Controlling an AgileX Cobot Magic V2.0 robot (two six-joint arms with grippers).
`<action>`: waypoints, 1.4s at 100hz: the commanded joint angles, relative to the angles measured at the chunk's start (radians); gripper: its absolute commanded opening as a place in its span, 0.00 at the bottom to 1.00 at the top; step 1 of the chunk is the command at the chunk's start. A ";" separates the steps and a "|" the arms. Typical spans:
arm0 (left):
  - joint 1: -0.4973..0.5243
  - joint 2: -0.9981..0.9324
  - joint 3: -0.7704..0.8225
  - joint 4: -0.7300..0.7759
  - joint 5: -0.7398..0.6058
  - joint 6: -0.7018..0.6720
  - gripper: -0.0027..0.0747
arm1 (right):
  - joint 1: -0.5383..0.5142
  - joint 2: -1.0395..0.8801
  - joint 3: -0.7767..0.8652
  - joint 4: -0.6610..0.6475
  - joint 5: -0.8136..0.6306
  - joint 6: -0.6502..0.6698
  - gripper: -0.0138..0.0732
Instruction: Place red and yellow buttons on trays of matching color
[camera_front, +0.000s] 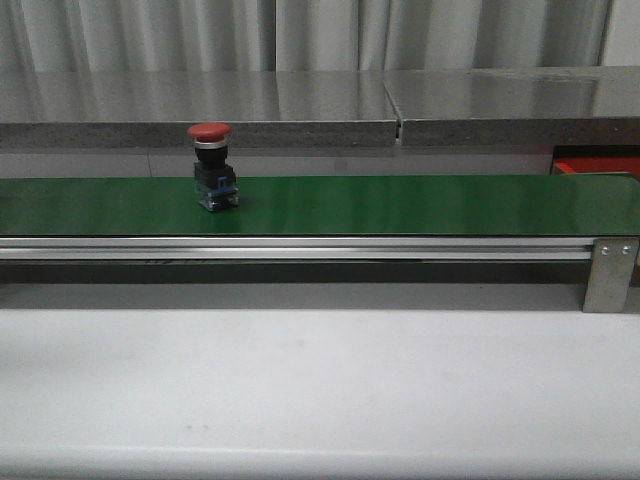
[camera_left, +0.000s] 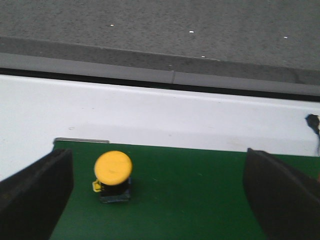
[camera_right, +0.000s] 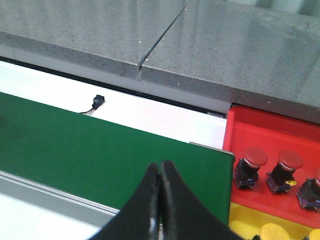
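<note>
My left hand (camera_left: 157, 195) is moving wide open toward the yellow button (camera_left: 113, 169), lower left of frame, on the green belt (camera_left: 200, 200); my right hand (camera_right: 161, 200) is pinched shut, empty. An off-centre close could be tipping it.

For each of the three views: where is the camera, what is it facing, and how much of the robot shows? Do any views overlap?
Front: looks forward, level across the green belt at a red button; no robot parts show.
Left wrist: above the belt's end, over a yellow button; left end effector open.
Right wrist: over the belt's other end and red tray; right end effector shut.
All share the belt; front and right wrist share the red tray.
</note>
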 joint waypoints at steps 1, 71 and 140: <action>-0.055 -0.126 0.069 -0.025 -0.110 0.006 0.90 | 0.002 -0.007 -0.029 0.021 -0.040 -0.002 0.02; -0.159 -0.818 0.582 -0.049 -0.156 0.006 0.01 | 0.002 -0.007 -0.029 0.021 -0.040 -0.002 0.02; -0.159 -0.825 0.588 -0.071 -0.147 0.006 0.01 | 0.002 0.029 -0.029 0.034 0.047 -0.002 0.15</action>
